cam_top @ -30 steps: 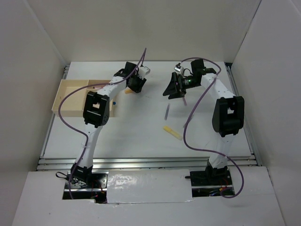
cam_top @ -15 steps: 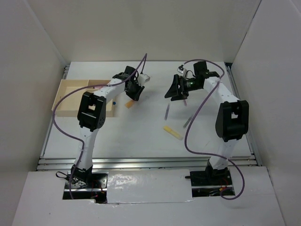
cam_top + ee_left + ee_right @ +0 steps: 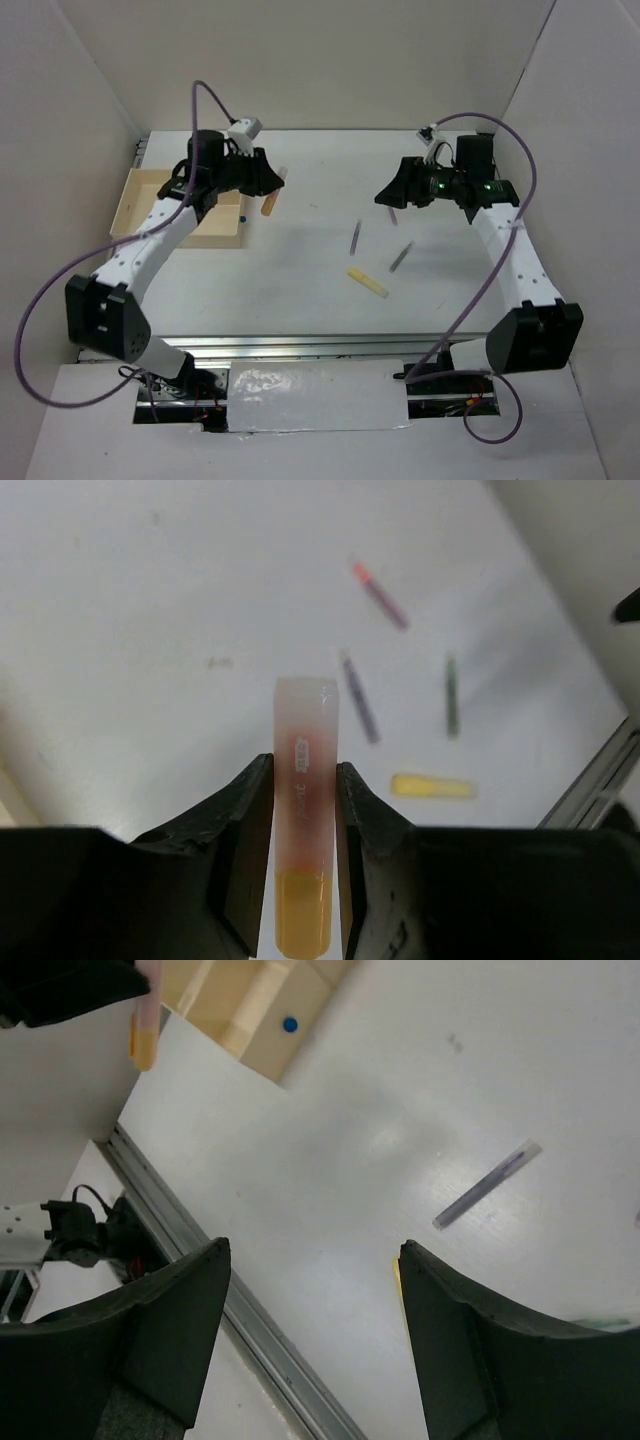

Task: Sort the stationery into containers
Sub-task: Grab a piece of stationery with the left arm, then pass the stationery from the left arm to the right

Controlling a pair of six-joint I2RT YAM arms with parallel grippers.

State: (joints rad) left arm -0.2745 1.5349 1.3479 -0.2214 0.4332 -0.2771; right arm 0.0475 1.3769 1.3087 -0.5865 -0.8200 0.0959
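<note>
Held: left gripper (image 3: pixel 303 780) clamped on fat pink highlighter (image 3: pixel 303 820), yellow end toward wrist, pale end past fingertips. Highlighter looked clear of table (image 3: pixel 300 300), just right of wooden tray (image 3: pixel 135 205), not over it. Idle: right gripper (image 3: pixel 310 1250) stood wide, nothing between jaws, above far right of table. Loose mid-table, apart from one another: purple pen (image 3: pixel 356 236), grey pen (image 3: pixel 401 257), yellow marker (image 3: pixel 367 282). Beyond them lay pink-tipped pen (image 3: pixel 380 593). Small blue dot (image 3: pixel 289 1025) sat on outside of tray's right wall.
</note>
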